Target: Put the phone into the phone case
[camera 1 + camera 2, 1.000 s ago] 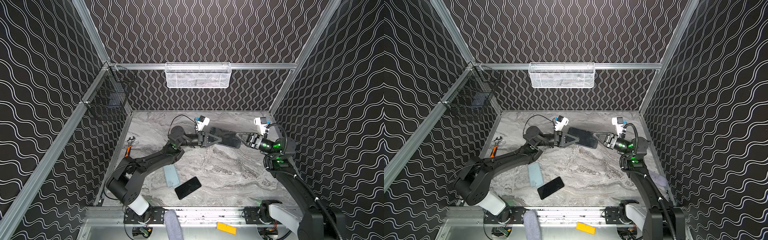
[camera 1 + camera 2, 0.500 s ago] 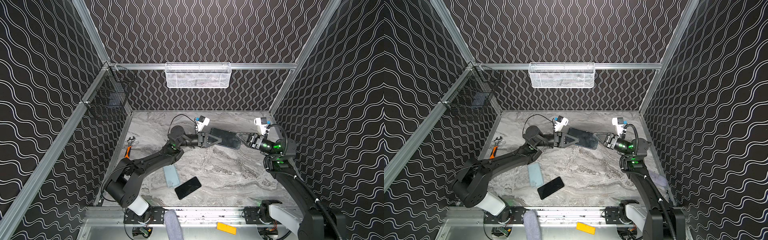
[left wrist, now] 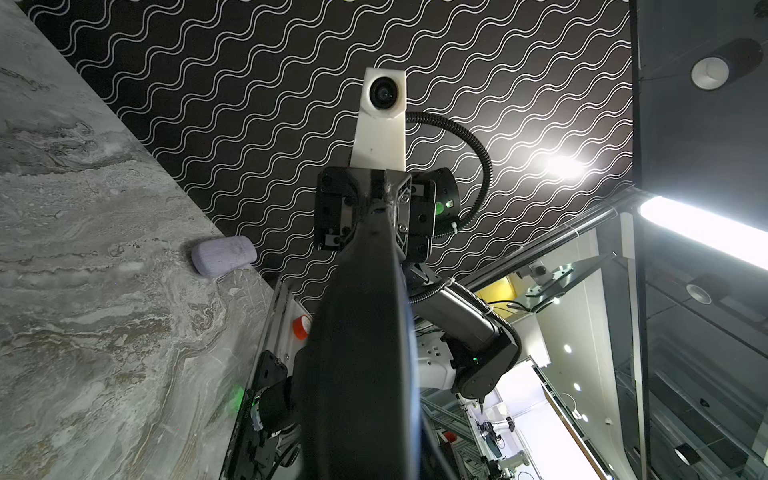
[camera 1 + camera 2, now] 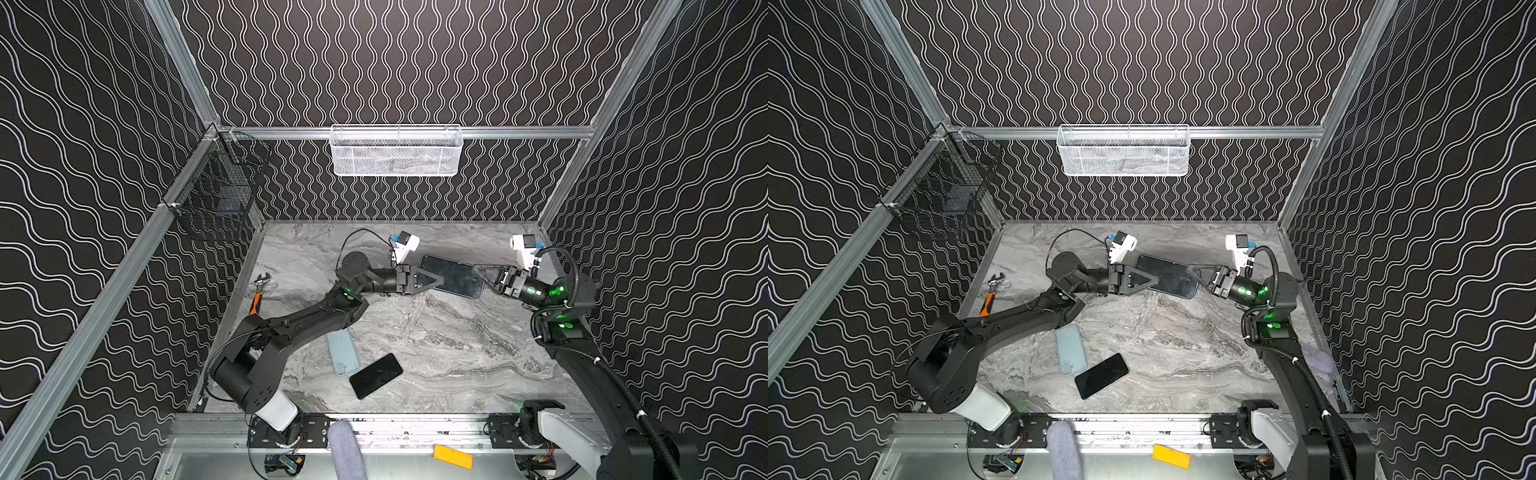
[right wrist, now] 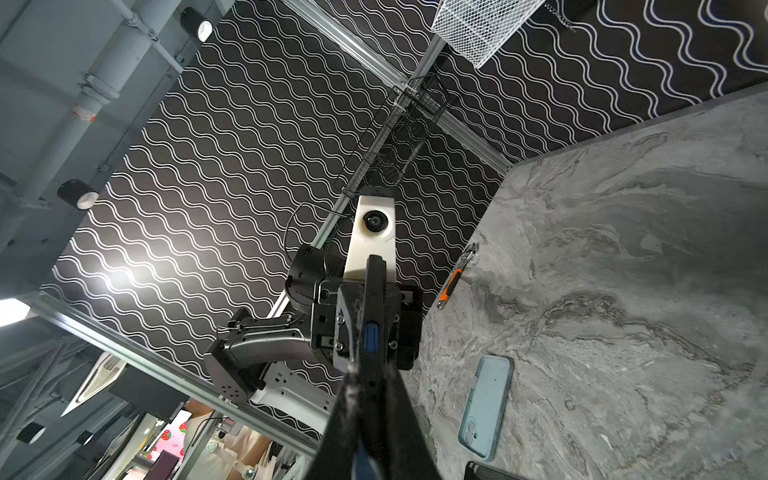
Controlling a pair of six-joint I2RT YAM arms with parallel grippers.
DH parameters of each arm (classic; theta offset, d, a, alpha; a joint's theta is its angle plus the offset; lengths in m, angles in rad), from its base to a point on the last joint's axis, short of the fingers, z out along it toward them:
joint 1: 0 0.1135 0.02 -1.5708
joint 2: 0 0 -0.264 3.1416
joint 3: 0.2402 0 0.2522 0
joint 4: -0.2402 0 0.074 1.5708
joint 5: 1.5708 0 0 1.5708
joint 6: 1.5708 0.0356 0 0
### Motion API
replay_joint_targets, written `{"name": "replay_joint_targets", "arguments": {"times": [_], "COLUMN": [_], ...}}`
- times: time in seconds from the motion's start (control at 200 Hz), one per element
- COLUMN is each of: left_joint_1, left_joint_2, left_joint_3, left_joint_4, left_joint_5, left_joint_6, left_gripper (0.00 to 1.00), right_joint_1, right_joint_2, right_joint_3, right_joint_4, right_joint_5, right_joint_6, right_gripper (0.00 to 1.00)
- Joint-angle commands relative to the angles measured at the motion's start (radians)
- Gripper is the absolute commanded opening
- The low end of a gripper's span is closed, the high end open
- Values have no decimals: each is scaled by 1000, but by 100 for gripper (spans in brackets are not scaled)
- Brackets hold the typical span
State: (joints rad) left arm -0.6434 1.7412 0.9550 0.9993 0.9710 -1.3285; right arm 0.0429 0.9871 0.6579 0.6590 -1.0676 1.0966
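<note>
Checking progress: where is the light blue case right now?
In both top views the light blue case lies flat on the table, front-left of centre, beside the black phone.

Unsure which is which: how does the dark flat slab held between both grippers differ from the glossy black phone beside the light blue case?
The dark flat slab is held off the marble table, left gripper and right gripper shut on its ends; the glossy black phone lies flat, ungripped. The slab is far back, the phone near the front. Both are dark rectangles.
</note>
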Motion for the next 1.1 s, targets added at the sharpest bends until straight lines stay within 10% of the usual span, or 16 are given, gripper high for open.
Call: {"name": "replay_joint_targets", "arguments": {"times": [0.0, 0.485, 0.856, 1.091], "left_joint_1": [-1, 7, 9, 9], "left_joint_2": [-3, -38, -39, -41], "left_joint_3": [-5, -30, -25, -22], "left_joint_4": [13, -49, -85, -83], "left_joint_5": [-16, -46, -51, -50], "left_joint_6": [-8, 38, 64, 61], "left_gripper": [0, 0, 0, 0], "right_joint_1": [-1, -4, -4, -2], "right_joint_2": [-28, -53, -68, -81], "right_joint_3": [39, 16, 43, 96], "right_joint_4": [-164, 8, -98, -324], "right_joint_5": [67, 10, 26, 68], "right_joint_6": [-171, -46, -106, -263], "right_gripper": [3, 26, 0, 0]}}
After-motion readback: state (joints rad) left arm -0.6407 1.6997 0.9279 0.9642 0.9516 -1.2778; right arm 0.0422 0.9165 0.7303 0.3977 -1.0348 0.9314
